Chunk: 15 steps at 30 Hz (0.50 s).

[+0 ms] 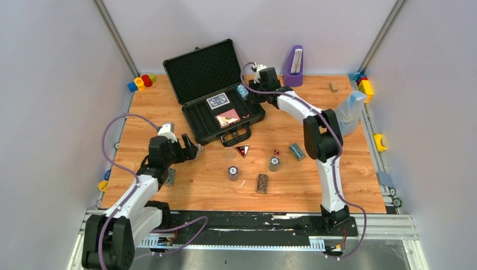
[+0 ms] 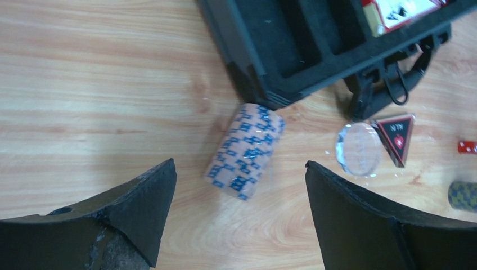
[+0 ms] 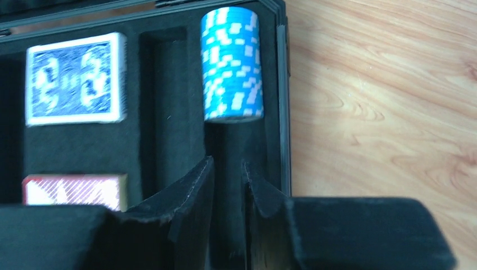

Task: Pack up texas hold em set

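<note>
well, the case lies open at the back of the table, lid up. the right gripper hangs over its right-hand groove, fingers drawn almost together with only a slit between them and nothing in it. a light blue stack lies in that groove just beyond the tips. the blue deck sits in its pocket; the red deck is partly hidden behind the gripper. the left gripper is spread wide and empty by the case's near corner. ahead of it a blue-patterned stack lies on its side, touching the case or just shy of it, we cannot tell. overhead, the gripper hides part of that stack. the button and a clear disc lie near the handle. the die is cut off by the frame. other stacks dot the near table, too small to read.
</note>
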Motion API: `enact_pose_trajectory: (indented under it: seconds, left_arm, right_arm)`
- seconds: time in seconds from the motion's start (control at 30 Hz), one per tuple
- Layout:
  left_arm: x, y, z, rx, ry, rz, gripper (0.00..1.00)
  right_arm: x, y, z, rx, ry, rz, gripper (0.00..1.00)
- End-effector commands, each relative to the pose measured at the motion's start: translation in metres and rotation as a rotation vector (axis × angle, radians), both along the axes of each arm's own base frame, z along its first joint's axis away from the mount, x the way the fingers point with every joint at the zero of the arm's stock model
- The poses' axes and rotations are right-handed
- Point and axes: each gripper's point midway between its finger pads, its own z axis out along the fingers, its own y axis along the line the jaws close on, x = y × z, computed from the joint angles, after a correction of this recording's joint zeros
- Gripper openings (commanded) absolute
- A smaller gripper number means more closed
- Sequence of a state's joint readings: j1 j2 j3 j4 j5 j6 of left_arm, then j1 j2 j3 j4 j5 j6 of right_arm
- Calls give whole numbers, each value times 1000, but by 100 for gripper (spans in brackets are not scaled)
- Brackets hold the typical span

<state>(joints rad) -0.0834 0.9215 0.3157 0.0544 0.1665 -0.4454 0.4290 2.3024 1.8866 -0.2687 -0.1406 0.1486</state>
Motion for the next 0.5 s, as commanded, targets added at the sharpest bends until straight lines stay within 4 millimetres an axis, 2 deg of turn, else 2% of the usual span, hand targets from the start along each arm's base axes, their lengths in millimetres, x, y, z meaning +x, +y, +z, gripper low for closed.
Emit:
enact_pose_trajectory:
  seconds: [0.0, 0.07, 0.13, 0.23, 0.47]
  left_arm:
    - [21, -12, 24, 88, -87, -51, 93]
    - [23, -13, 23, 93, -77, -56, 93]
    - [24, -15, 22, 93, -68, -63, 93]
    - [27, -16, 20, 95, -51, -65, 91]
    - [33, -20, -3, 103, 64, -90, 84]
  right_arm:
    - [-16, 9, 110, 118, -202, 73, 29]
    - [-28, 7, 120, 141, -223, 86, 38]
    - [-37, 2, 133, 154, -252, 83, 43]
    - [-49, -8, 159, 161, -299, 67, 44]
    - [-74, -40, 226, 151, -476, 7, 49]
